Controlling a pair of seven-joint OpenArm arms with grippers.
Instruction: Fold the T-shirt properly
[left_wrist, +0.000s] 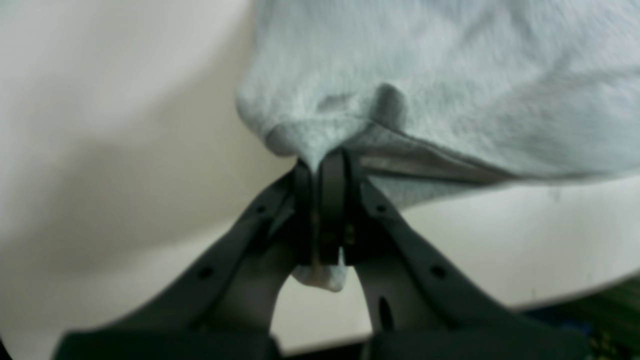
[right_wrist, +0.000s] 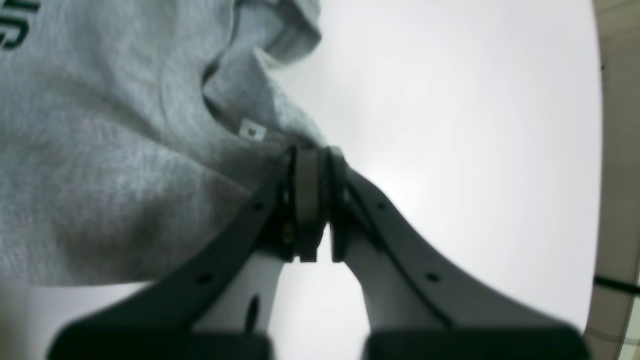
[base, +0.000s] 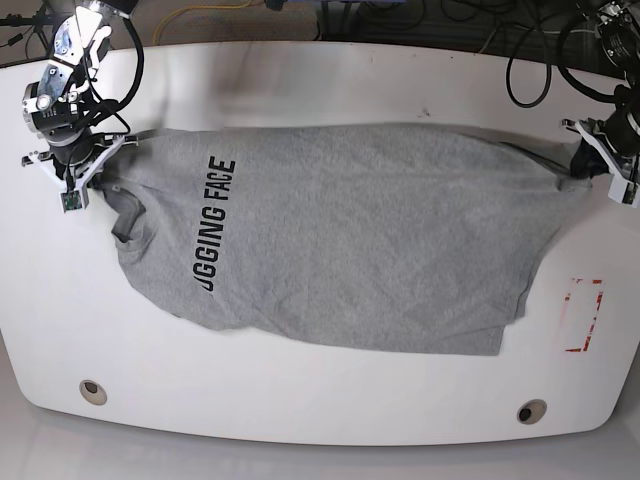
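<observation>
The heather-grey T-shirt (base: 350, 240) is held stretched between my grippers above the white table, black lettering facing up near its left end. My right gripper (base: 92, 160), at the left of the base view, is shut on the shirt's shoulder edge beside the ribbed neck (right_wrist: 235, 112); in the right wrist view the right gripper (right_wrist: 312, 155) pinches the grey cloth (right_wrist: 100, 150). My left gripper (base: 588, 158), at the right of the base view, is shut on a hem corner; in the left wrist view the left gripper (left_wrist: 325, 160) clamps the bunched cloth (left_wrist: 450, 85), and a bit of fabric pokes out below the fingers.
The white table (base: 320, 400) has two round holes (base: 92, 391) near its front edge. A red-outlined rectangle (base: 583, 315) is marked at the right. Cables (base: 530, 60) lie beyond the far edge.
</observation>
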